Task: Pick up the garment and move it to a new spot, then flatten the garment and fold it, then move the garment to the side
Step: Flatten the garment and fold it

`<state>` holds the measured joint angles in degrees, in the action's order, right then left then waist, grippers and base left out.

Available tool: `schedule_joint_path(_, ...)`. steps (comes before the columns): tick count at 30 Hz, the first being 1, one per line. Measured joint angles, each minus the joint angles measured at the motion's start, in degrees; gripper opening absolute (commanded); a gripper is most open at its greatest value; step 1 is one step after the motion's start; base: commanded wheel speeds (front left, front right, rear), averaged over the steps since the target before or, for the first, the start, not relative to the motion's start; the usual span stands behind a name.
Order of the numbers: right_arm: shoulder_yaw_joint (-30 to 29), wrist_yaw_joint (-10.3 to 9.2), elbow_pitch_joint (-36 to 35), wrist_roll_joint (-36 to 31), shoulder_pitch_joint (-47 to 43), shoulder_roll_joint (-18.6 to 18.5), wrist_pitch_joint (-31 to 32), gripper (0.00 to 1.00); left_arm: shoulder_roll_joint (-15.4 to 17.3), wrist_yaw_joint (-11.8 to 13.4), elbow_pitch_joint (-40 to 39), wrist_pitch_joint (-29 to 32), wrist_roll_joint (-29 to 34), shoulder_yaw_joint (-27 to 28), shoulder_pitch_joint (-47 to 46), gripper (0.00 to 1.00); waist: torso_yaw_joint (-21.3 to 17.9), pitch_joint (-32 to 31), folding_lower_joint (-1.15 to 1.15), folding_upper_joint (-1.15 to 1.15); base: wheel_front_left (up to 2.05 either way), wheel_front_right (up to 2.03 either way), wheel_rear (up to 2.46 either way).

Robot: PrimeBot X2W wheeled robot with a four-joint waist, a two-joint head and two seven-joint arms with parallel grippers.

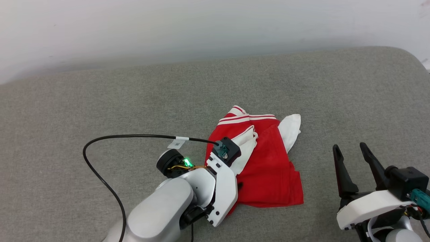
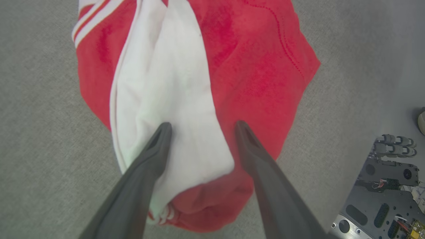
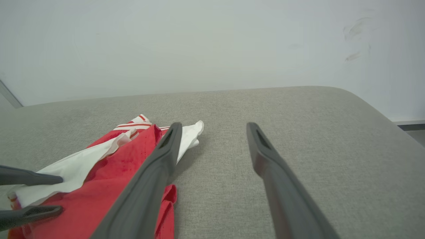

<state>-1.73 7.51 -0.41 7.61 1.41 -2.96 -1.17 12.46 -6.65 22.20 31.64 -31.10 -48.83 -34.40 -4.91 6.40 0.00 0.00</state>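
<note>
Left gripper [image 2: 202, 127], jaws spread and empty, hangs above the grey cushion [image 1: 134, 101], where the garment [image 1: 268, 161] lies crumpled; the right gripper [image 1: 350, 148] stands open nearby. The cloth looks light and limp, probably best pinched at the bunched white sleeve [image 2: 166, 99].

**Colours logged: cloth on pad**

I read the garment [image 1: 268, 174] as bright red with white sleeves. Red-and-white stripes band the sleeve seam. The pad [image 1: 100, 101] beneath is plain grey-beige with a fine weave and no pattern. The wall [image 1: 201, 27] is off-white. My left gripper [image 2: 203, 123] and right gripper [image 1: 349, 146] are dark charcoal. The left arm [image 1: 168, 208] is silver-grey with white panels, and a green light [image 1: 187, 162] glows on it. The cable [image 1: 134, 135] is black with a white tag.
</note>
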Motion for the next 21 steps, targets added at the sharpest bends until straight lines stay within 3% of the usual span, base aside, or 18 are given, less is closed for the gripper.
schedule_joint_path(1,0.10,0.00,0.09,0.01,0.09,0.01,-0.07,1.00,0.05,-0.11,0.18,-0.03,0.00,-0.27,-0.24,0.70,-0.10,0.28,0.00,0.00,0.00,0.00,0.00)
schedule_joint_path(2,0.18,0.00,0.27,0.07,0.26,0.01,-0.13,1.00,0.18,-0.19,0.46,-0.26,0.13,-0.41,-0.51,0.30,-0.23,0.49,0.00,0.00,0.00,0.00,0.00)
schedule_joint_path(3,0.27,0.00,0.38,0.12,0.51,0.01,-0.32,1.00,0.34,-0.20,0.88,-0.29,0.19,-0.64,-0.86,0.09,-0.32,0.67,0.00,0.00,0.00,0.00,0.00)
schedule_joint_path(4,0.29,0.00,0.41,0.31,0.76,0.01,-0.40,1.00,0.40,-0.21,1.07,-1.04,0.29,-0.56,-1.10,0.00,-0.39,0.85,0.00,0.00,0.00,0.00,0.00)
schedule_joint_path(9,0.07,0.00,0.88,0.44,0.87,0.01,-0.65,1.00,0.85,0.36,1.86,-3.19,1.40,-0.43,-1.81,0.00,-0.11,1.16,0.00,0.00,0.00,0.00,0.00)
schedule_joint_path(13,-0.55,0.00,1.04,0.42,0.87,0.00,-0.83,1.00,1.25,2.30,0.44,-8.14,2.29,1.68,-3.16,0.00,0.93,1.04,0.00,0.00,0.00,0.00,0.00)
schedule_joint_path(16,-0.58,0.00,1.13,0.43,0.85,0.02,-0.82,1.00,1.68,4.95,-1.46,-12.30,1.58,4.92,-2.85,0.00,1.95,0.69,0.00,0.00,0.00,0.00,0.00)
schedule_joint_path(21,-0.54,0.00,1.18,0.45,0.67,0.02,-0.78,1.00,4.11,11.62,-5.67,-17.94,-3.35,12.84,4.78,0.00,3.78,-0.01,0.00,0.00,0.00,0.00,0.00)
